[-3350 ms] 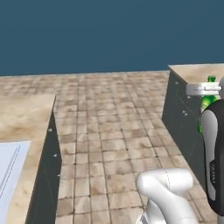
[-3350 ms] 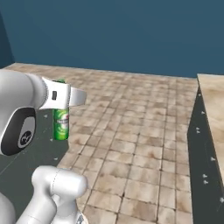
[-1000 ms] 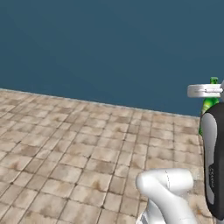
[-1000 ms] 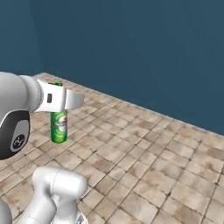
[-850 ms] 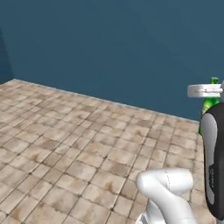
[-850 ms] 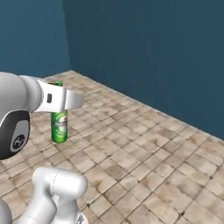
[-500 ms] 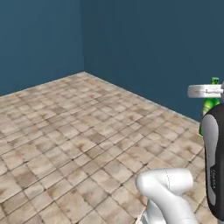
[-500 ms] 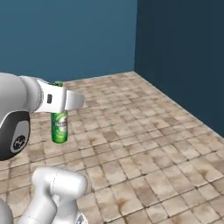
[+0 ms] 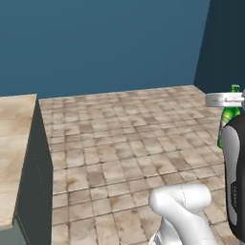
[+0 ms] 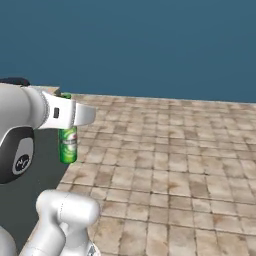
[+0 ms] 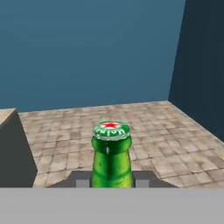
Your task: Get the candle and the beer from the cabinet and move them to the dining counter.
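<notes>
One beer (image 11: 111, 157), slim glossy green glass with a red-starred cap, sits upright in my gripper (image 11: 111, 180), jaws partly closed on its neck. At nine o'clock in the left base view lies a beige marble-topped counter (image 9: 14, 143), with brown stone floor tiles (image 9: 124, 139) beyond.

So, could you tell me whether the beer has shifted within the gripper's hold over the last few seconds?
No. The beer hangs at the same spot below the gripper and beside the white arm, as before; only the floor and walls swing as the base turns.

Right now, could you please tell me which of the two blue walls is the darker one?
The narrow navy wall at the right of the left base view, beyond the corner; the broad wall facing the cameras is a lighter blue.
</notes>
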{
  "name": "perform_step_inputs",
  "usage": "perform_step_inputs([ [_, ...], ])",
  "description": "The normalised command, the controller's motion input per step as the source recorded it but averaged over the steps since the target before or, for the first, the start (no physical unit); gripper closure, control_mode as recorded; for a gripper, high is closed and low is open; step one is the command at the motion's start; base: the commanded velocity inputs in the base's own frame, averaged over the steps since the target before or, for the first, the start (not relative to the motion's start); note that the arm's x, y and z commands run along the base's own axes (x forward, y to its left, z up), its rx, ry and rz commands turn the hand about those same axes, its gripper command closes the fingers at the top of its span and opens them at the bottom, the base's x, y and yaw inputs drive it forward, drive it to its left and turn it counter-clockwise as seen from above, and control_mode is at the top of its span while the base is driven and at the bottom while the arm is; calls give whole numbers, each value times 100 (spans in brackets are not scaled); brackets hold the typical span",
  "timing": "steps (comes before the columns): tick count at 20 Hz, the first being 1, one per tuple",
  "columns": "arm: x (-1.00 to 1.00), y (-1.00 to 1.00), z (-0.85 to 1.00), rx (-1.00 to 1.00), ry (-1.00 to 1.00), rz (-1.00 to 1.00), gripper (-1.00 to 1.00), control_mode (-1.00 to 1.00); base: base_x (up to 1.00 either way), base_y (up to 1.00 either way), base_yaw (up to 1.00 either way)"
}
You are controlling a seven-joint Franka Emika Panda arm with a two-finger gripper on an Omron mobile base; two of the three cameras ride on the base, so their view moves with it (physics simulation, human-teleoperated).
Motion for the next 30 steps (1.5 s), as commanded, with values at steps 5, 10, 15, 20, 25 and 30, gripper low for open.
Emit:
perform_step_inputs([
  [5, 0, 0, 0, 0, 0, 0, 100, 100, 89, -61, 43],
  [10, 0, 0, 0, 0, 0, 0, 100, 100, 92, -68, 27],
  [15, 0, 0, 0, 0, 0, 0, 100, 100, 91, -70, 19],
  [20, 0, 0, 0, 0, 0, 0, 100, 100, 96, -54, 16],
  [25, 0, 0, 0, 0, 0, 0, 100, 100, 98, -38, 21],
  [30, 0, 0, 0, 0, 0, 0, 100, 100, 100, -40, 39],
])
